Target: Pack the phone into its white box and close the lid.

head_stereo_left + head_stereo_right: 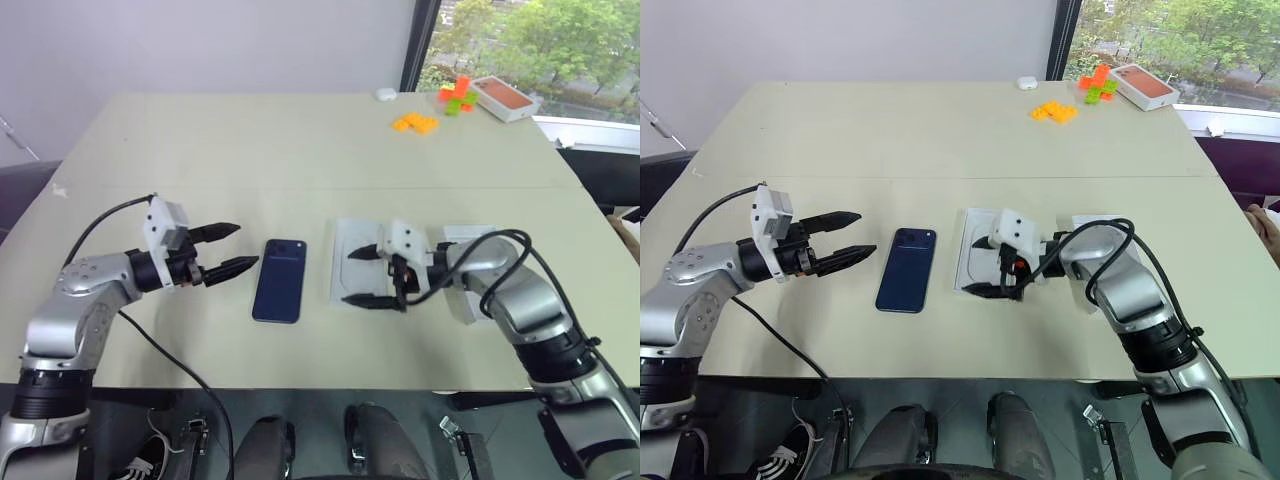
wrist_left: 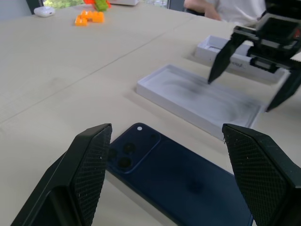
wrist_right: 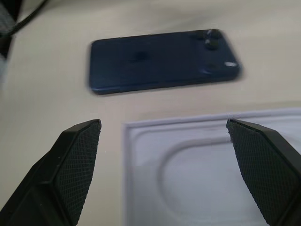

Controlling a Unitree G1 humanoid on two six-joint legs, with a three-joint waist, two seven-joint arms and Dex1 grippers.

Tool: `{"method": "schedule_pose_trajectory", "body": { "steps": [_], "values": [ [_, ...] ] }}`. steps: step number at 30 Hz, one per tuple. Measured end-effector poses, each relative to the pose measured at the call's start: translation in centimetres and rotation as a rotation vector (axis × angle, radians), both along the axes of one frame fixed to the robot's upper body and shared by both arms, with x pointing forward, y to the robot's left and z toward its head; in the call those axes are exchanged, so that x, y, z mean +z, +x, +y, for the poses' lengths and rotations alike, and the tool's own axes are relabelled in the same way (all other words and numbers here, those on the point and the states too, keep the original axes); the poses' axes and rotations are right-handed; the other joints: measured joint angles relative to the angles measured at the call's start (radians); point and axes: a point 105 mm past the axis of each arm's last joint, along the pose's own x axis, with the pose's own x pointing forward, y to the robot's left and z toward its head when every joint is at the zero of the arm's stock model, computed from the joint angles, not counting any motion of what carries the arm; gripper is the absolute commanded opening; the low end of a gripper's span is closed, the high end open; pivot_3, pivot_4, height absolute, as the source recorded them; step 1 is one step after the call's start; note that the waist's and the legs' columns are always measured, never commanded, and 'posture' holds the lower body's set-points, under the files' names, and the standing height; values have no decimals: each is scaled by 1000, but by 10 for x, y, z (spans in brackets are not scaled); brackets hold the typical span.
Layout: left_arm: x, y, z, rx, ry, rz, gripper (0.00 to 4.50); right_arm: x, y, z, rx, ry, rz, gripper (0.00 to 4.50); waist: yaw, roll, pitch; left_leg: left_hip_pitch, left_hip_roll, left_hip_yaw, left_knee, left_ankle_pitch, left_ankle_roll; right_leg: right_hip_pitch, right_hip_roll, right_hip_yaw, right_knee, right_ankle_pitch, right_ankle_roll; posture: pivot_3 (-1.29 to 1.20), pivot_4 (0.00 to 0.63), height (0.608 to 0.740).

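Phone (image 1: 279, 280): lies flat on the tabletop (image 1: 300, 150), back up, camera cluster at its far end; long axis runs near to far.
Left gripper (image 1: 231, 250): jaws wide apart, holding nothing; hovers just left of the phone, pointing right toward its far half.
Right gripper (image 1: 365, 276): jaws wide apart, empty; hangs over the white tray (image 1: 352, 240), pointing left toward the phone.
White tray: shallow, with an oval recess showing in the right wrist view; just right of the phone, lying parallel to it.
Box (image 2: 214, 46): further right, largely hidden behind the right arm; which part it is cannot be told.
Key relation: phone sits between the two grippers; the left is nearer and faces its long left side.
Judgement: phone not yet packed; the left gripper looks better placed to pick it up.
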Motion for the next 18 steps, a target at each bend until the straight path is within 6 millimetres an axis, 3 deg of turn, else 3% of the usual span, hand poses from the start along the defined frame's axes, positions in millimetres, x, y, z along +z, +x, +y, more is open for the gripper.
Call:
{"method": "schedule_pose_trajectory", "body": {
  "steps": [4,6,9,14,15,18],
  "values": [
    [0,0,2,7,5,-10,3976,-28,-10,-9,21,-113,10,4470,1,0,0,0,0,0,0,0,1,0,0,0,0,0,0,0,150,740],
    [0,0,2,10,12,-15,3976,-31,-9,-8,29,-133,-15,4470,-4,0,0,1,0,0,0,0,1,0,0,0,0,0,0,0,150,740],
    [-1,1,2,15,17,-15,3976,-34,-1,-12,7,-160,-53,3614,-2,0,0,1,0,0,0,0,1,0,0,0,1,0,0,0,150,740],
    [-1,1,2,20,20,-17,3976,-31,1,-10,29,-177,-105,1064,0,0,0,1,0,0,0,0,0,1,0,0,0,0,0,0,150,740],
    [-1,1,2,21,21,-17,3976,-31,2,-9,31,-177,-112,779,0,0,0,1,0,0,0,0,0,1,0,0,0,0,0,0,150,740],
    [-1,2,3,26,22,-19,3976,-29,3,-9,34,-182,-126,779,-1,0,0,2,0,0,1,0,1,2,0,0,0,0,0,0,150,740]
  ]
}}
